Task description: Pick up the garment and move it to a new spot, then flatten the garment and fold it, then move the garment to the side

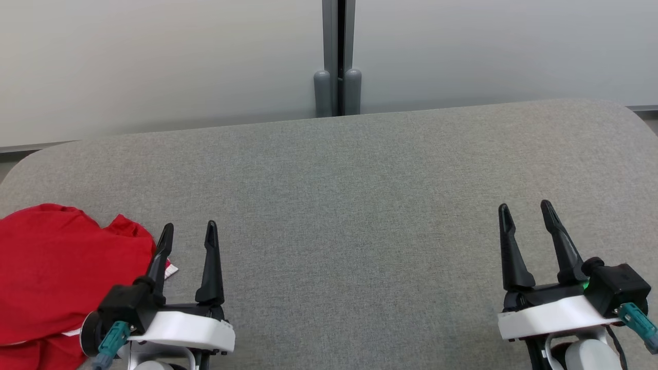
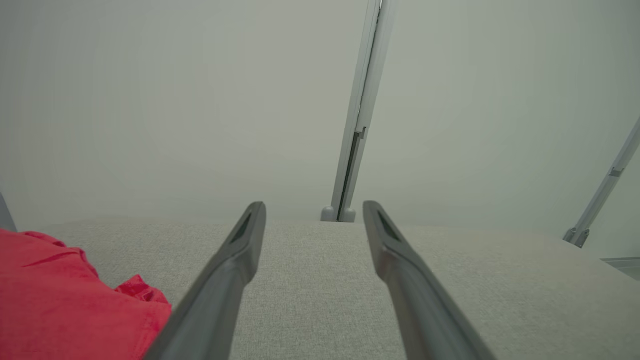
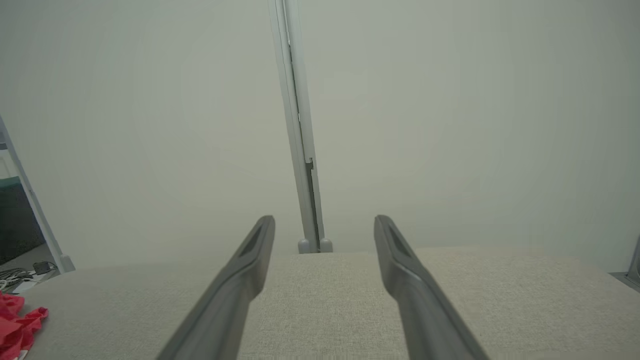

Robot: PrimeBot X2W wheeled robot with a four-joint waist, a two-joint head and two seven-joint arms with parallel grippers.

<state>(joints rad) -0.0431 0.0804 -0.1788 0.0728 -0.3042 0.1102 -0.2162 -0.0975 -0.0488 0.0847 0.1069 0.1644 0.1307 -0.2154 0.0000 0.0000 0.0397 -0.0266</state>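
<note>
Over the table (image 1: 334,205), left fingers (image 1: 211,257) and right fingers (image 1: 510,246) point forward, spread.

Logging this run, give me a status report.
Left gripper open, empty. Right gripper open, empty. Red garment on table, beside left gripper. Nothing in the way.

The red garment (image 1: 56,277) lies bunched up and wrinkly on the grey table (image 1: 360,205), at the table's left end, near its front edge.
</note>
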